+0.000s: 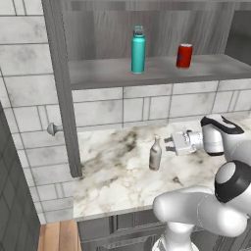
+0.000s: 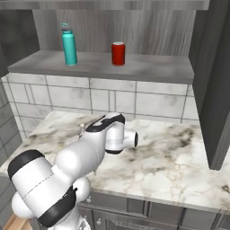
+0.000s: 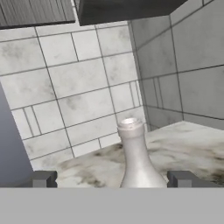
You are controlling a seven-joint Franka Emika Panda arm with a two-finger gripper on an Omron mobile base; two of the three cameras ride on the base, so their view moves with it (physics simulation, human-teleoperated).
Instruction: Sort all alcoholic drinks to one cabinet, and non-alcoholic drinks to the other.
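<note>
Pale beige-white, slim and long-necked, the bottle (image 1: 155,155) you are working on stands upright on the marble surface (image 1: 112,171), its long axis vertical and its open mouth pointing straight up. In the hand view that bottle (image 3: 135,162) flares from a narrow neck into a wider shoulder, with a small lip at the top, and it sits between the two dark fingertips (image 3: 43,179), neither of which touches it. Your gripper (image 1: 169,143) reaches in sideways from the right at about neck height, just beside the bottle, and the jaws are spread wide with nothing held.

Look up at the open cabinet (image 1: 63,88) and you see a grey shelf (image 1: 112,73) carrying two drinks, both upright and well apart. On the left is the tall teal bottle (image 1: 138,50), a plain cylinder with a grey-teal screw cap on top. To its right stands the short red can (image 1: 184,55) with a silver top. From the right base view the teal bottle (image 2: 69,46) and the red can (image 2: 118,53) keep that same order on the shelf (image 2: 148,67).

The cabinet's dark wood-grain door (image 1: 61,98) hangs open at the left, edge-on to you, with a small round metal knob (image 1: 53,129) low on it
</note>
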